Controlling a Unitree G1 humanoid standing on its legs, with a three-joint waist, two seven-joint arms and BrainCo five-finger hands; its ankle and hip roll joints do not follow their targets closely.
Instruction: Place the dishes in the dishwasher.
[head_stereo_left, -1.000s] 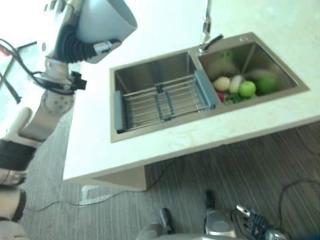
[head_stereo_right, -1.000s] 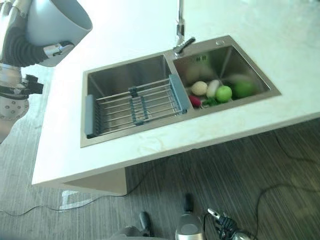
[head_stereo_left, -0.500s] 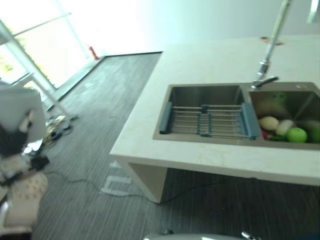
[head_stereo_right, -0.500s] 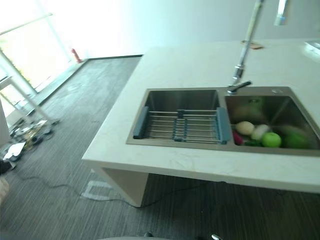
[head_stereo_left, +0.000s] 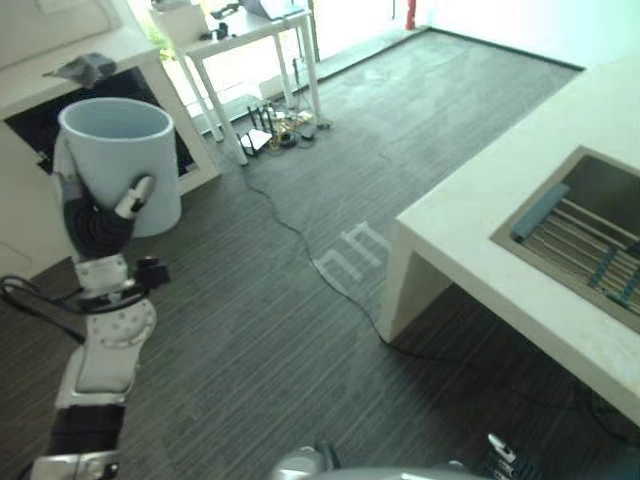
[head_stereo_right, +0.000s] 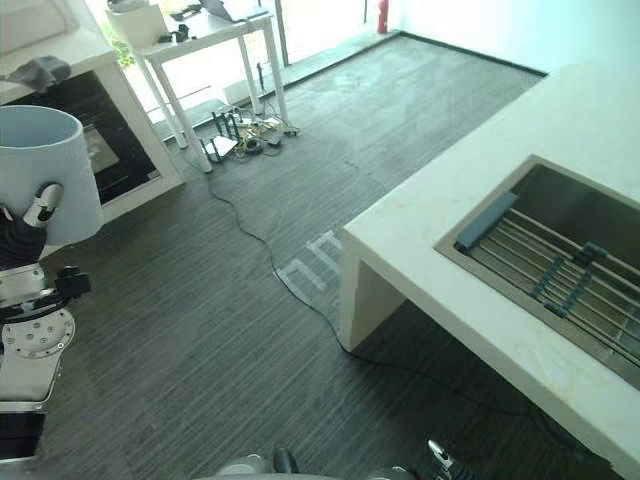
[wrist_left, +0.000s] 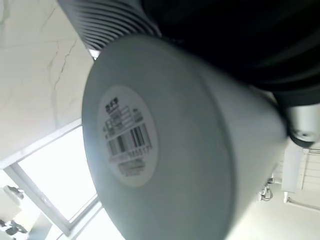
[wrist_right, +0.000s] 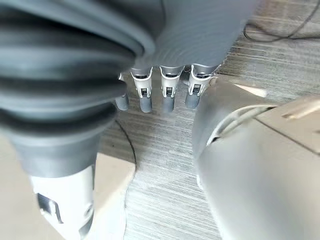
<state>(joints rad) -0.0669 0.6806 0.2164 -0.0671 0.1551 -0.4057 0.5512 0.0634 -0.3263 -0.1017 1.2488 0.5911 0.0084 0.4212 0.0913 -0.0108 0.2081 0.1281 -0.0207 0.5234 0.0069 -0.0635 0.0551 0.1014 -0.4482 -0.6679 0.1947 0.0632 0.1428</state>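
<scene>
The fingers (head_stereo_left: 138, 193) of the left hand (head_stereo_left: 100, 225) curl round a pale grey-blue container (head_stereo_left: 118, 160), held upright with its open mouth up, out at the robot's left and clear of the floor; in the left wrist view its labelled base (wrist_left: 127, 137) faces the camera with the dark ribbed cover pressed against its side. Behind the container stands a white cabinet with a dark open cavity (head_stereo_right: 95, 135), probably the dishwasher, though I cannot tell for sure. The right hand (wrist_right: 160, 85) hangs with its fingers straight and relaxed, holding nothing, above the striped floor. Well apart on the right sits the white tabletop (head_stereo_right: 470, 300) with its steel sink and a drying rack (head_stereo_right: 560, 275) across it. The main risk I see: the smooth, tapered wall of the container could slip from the grip if tilted for loading, or its rim could knock the cavity's frame.
</scene>
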